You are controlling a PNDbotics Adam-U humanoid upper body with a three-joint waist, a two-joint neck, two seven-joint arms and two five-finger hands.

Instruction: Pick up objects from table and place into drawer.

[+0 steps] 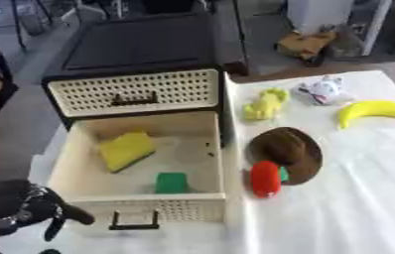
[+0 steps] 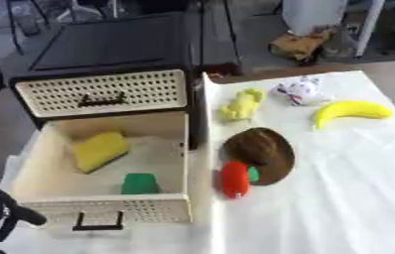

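The drawer (image 1: 145, 206), cream with a perforated front and a dark handle (image 1: 134, 221), stood pulled out toward the robot, its long axis running from left to right. Just beside its front left corner, the left hand (image 1: 40, 208) hovered at the lower left of the view, its dark fingers loosely spread and holding nothing; the right hand did not show. Inside the drawer lay a green block (image 1: 171, 182) near the front wall and a yellow sponge (image 1: 126, 150) farther back, tilted on the diagonal. On the white table (image 1: 357, 198) to the right, a red object (image 1: 265, 179) lay lengthwise near-to-far, touching a brown hat (image 1: 288, 153). Beyond these sat a yellow-green toy (image 1: 266, 104), a small white figure (image 1: 324, 91) and a banana (image 1: 373, 111) curving to the right.
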